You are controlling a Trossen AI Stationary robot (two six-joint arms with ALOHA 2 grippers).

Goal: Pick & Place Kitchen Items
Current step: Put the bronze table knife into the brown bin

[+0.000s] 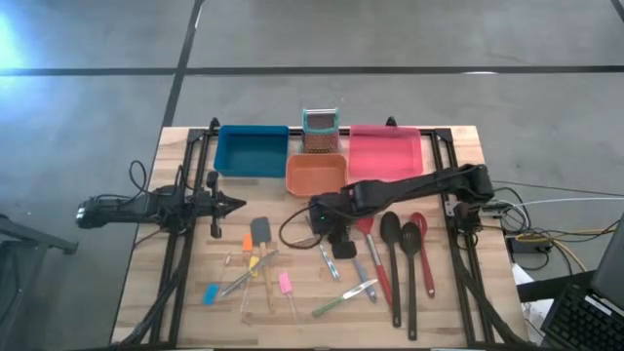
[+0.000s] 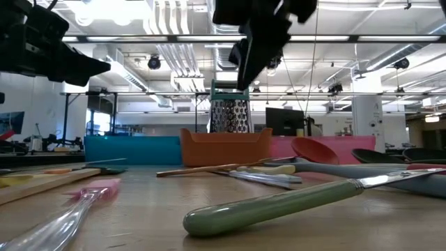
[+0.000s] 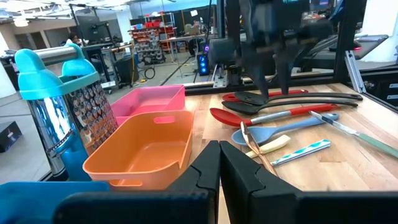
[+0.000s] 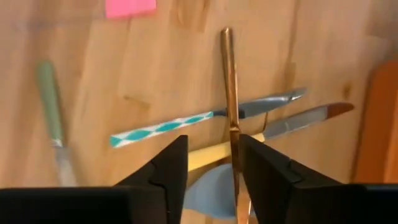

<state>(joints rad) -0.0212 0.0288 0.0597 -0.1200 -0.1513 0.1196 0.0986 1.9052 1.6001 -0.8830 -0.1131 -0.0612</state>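
Observation:
Many slim utensils lie flat on the wooden table: a blue-grey spatula [image 1: 261, 231], a pink spatula [image 1: 285, 283], a green-handled knife [image 1: 336, 304], red and black long spoons [image 1: 392, 263]. My right gripper [image 1: 338, 246] hangs open well above the table [image 2: 252, 59], fingers pointing down. In its wrist view a thin copper-coloured utensil [image 4: 228, 87] shows in the gap between its fingers. This utensil lies across a teal-patterned knife [image 4: 163, 128] on the table below. My left gripper [image 1: 234, 205] is shut and empty above the table's left side, pointing right.
A blue bin [image 1: 252, 151], an orange bin [image 1: 315, 174] and a pink bin [image 1: 385, 154] stand in a row at the far edge. A teal-rimmed box grater [image 1: 319, 132] stands behind the orange one. Black frame rails run along both table sides.

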